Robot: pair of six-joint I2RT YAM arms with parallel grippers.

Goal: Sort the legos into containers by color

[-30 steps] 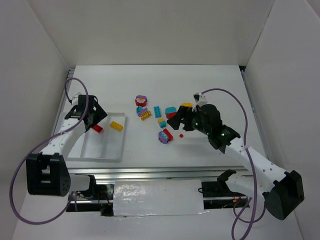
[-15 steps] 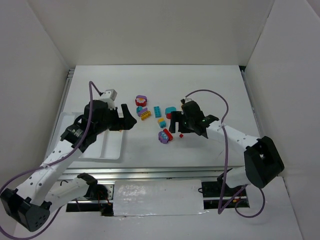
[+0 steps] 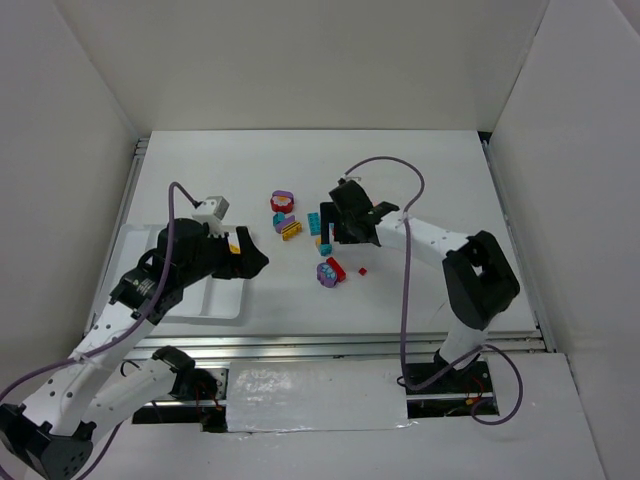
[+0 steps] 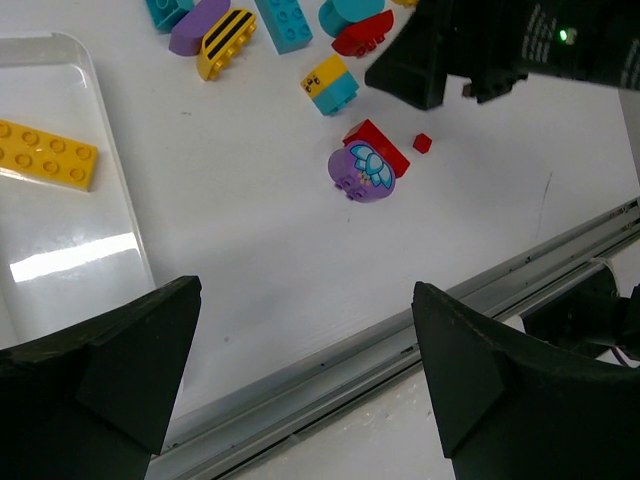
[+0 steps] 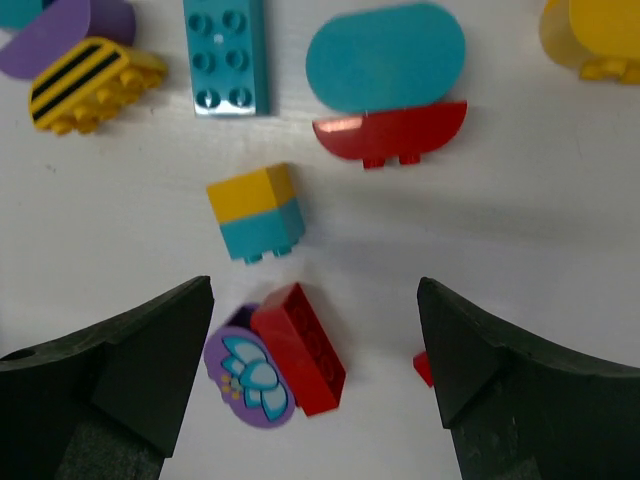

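Loose legos lie mid-table: a red brick against a purple flower piece, a yellow-teal block, a teal brick, a teal rounded piece over a red rounded one, and a tiny red piece. My right gripper is open and empty, hovering just behind the red brick; it also shows in the top view. A yellow brick lies in the white tray. My left gripper is open and empty over the table beside the tray's right edge, also seen in the top view.
A yellow striped piece, a purple piece and a yellow rounded piece lie at the back of the pile. A red-purple round piece sits farther back. A metal rail runs along the table's near edge.
My left arm has swung from over the tray to its right edge and now hides most of it. My right gripper has moved down over the pile.
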